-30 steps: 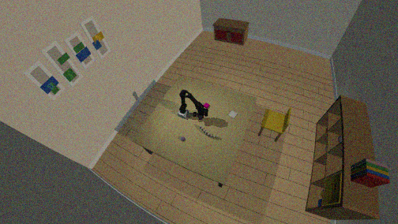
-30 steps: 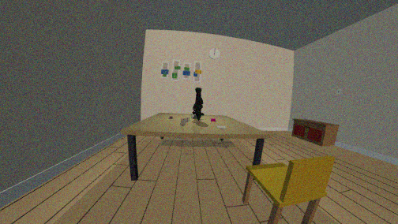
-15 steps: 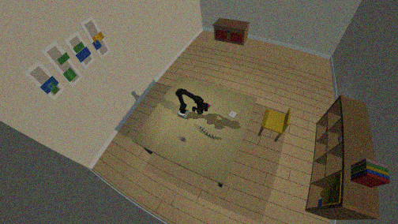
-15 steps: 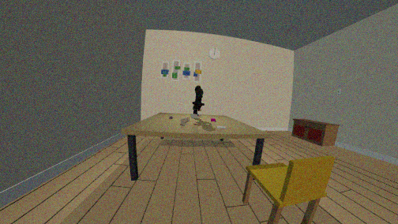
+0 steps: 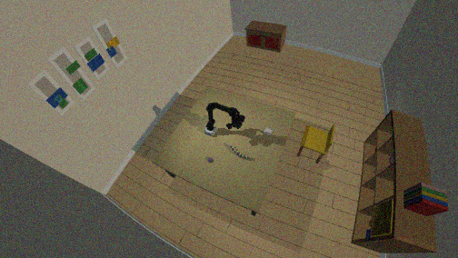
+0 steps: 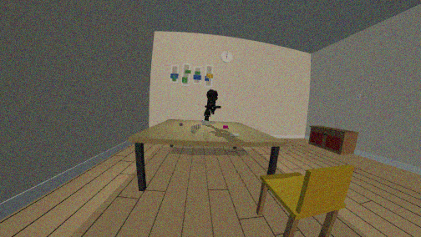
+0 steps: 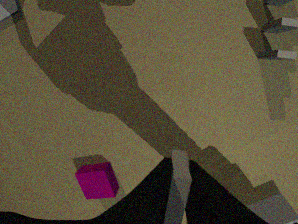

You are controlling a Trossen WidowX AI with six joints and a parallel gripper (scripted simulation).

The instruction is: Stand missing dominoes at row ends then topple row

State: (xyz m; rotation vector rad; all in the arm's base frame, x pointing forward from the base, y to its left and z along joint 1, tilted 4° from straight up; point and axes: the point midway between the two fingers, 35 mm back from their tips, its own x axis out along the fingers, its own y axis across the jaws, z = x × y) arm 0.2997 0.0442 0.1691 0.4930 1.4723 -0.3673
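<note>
My end effector point(image 5: 237, 126) point(image 6: 213, 112) point(image 7: 180, 167) is squeezing a grey domino point(image 7: 181, 175) above the tabletop point(image 5: 200, 150) point(image 6: 167, 135) point(image 7: 165, 65). A pink block point(image 6: 225, 127) point(image 7: 98, 181) sits near it in my wrist view.

Row point(image 7: 287, 54) cut off, R edge.

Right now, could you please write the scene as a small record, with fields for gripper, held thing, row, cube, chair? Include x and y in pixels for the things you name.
gripper: closed on a domino, above the table point(image 6: 246, 138)
held thing: one grey domino point(image 7: 180, 172)
row: standing dominoes point(image 5: 241, 153) point(image 6: 195, 128), not fallen
cube: magenta point(image 6: 225, 127) point(image 7: 97, 181), on the table, apart from the row
chair: yellow point(image 5: 316, 139) point(image 6: 323, 192), beside the table
</note>
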